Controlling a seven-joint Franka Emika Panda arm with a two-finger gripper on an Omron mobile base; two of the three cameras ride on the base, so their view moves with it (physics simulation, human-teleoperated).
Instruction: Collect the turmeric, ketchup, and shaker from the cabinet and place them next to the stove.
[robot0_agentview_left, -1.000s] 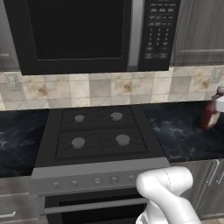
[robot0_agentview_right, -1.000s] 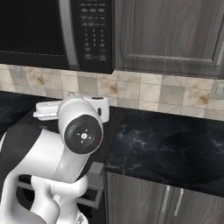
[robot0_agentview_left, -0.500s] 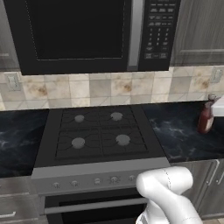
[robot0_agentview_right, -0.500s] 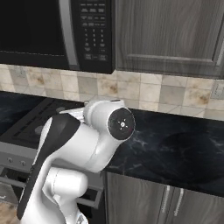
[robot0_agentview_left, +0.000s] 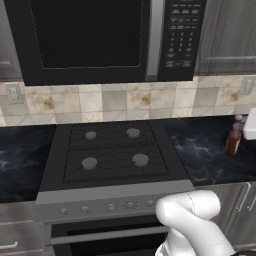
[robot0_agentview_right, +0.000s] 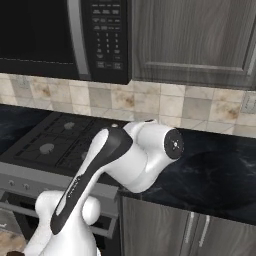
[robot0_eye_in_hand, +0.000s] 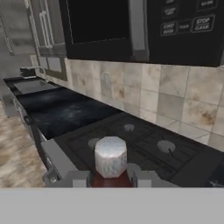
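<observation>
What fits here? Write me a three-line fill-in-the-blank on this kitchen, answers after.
1. The tool is shut on the ___ bottle.
2. The stove has ___ burners.
3. In the left base view, the bottle is held to the ___ of the stove.
Missing words: ketchup; four; right.

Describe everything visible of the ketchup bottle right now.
The ketchup is a red-brown bottle with a narrow neck, upright at the right of the stove, above the dark marbled counter. The hand view shows its pale grey faceted cap from close by, with dark red shoulders below it, sitting between the fingers of the gripper, which is shut on it.
</observation>
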